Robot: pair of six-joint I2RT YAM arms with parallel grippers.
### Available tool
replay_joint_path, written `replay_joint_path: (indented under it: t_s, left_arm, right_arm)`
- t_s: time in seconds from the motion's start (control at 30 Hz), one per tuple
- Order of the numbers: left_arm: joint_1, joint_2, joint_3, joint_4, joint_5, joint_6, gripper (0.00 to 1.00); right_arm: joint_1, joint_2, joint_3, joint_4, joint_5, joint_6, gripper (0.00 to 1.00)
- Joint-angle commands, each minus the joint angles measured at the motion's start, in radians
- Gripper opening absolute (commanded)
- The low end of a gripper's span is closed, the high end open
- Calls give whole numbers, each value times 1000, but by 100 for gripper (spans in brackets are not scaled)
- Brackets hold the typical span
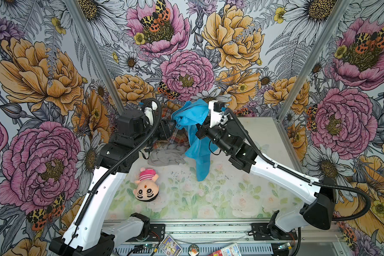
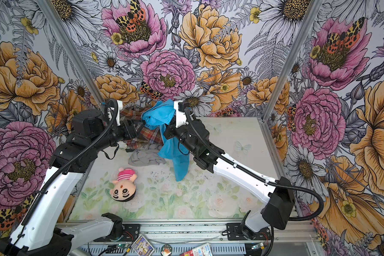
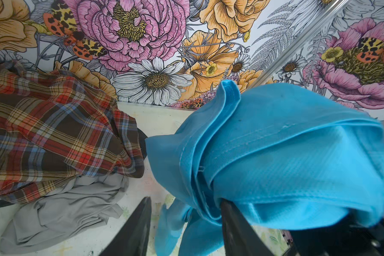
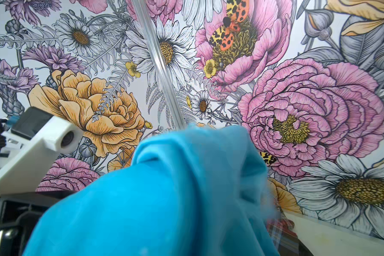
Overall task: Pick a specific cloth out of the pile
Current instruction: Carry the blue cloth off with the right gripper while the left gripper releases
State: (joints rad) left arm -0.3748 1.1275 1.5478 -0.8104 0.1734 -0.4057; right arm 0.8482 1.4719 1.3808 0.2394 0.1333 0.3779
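Note:
The cloth (image 1: 193, 117), plain bright turquoise, hangs in the air above the pile's right side, and its tail reaches down to the table mat in both top views. My right gripper (image 1: 199, 130) is buried in the cloth's bunched top and holds it up; the cloth (image 4: 164, 199) hides the fingers in the right wrist view. My left gripper (image 3: 185, 199) stands open beside the bunch, with the cloth (image 3: 275, 155) just beyond its fingertips (image 3: 231, 221). The pile, a plaid shirt (image 1: 177, 136) and a grey garment (image 1: 166, 156), lies by the back wall.
A plush doll (image 1: 145, 188) in a pink striped top lies on the floral table mat (image 1: 208, 199) in front of the pile. Metal frame posts (image 1: 297, 88) and flowered walls close in the back and sides. A rail (image 1: 208, 228) runs along the front edge.

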Motion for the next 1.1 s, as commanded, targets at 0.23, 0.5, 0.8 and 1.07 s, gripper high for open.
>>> replay_joint_path:
  t_s: [0.23,0.5,0.8,1.07]
  left_arm:
    - [-87,35,-75,16,-58,60,69]
    - [-162,79,-134,19,-88,110,75]
    - [-215,157,-171,45,-86,156,77]
    - [-257,277,-153,68,-86,185,77]
  right_arm:
    - [-149,-137,-27,-140,90,11,0]
    - [-295,-174,-59,-201,74,-7,0]
    - [-483,-161,-38,-234,20,-14,0]
    - [-664,-142,-2,-252,-23,-32,0]
